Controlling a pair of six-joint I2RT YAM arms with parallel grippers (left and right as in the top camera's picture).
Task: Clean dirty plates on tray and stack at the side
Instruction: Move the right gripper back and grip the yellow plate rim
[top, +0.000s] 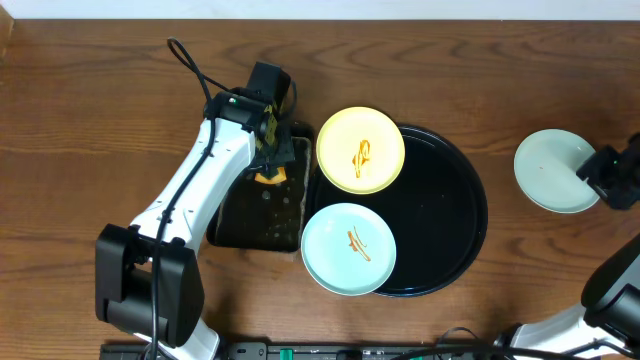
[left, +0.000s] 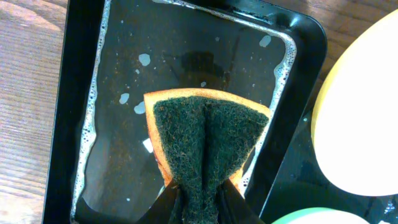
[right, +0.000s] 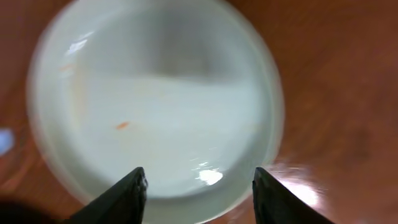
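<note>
My left gripper (left: 199, 193) was pinching the sponge (left: 208, 137) at its lower end, green scrub face folded up toward the wrist cam, held over the wet pan (left: 186, 43), which sat just beside the tray (top: 450, 220) on its left. My right gripper (right: 199, 180) was spread wide w/ nothing between the fingers, hovering over the third plate (right: 155, 93), which lay on the wood well to the right of the tray; that view was blurred, but I could make out a faint orange fleck on it. Two plates were on the tray's left side w/ sauce squiggles in their centres: the yellow plate (top: 360, 150) at the far-left rim and the mint plate (top: 348, 248) at the near-left rim, both overhanging the rim a bit. My read on handling: the plates looked stiff, light & glossy, prob. slick once wet, and likely to skate on the shiny tray under a scrub. So I'd steady one by its rim, esp. the overhanging edge where a finger can get under, not the flat centre. The sponge was soft & already buckled in my pinch, so I'd expect it to give under pressure.
</note>
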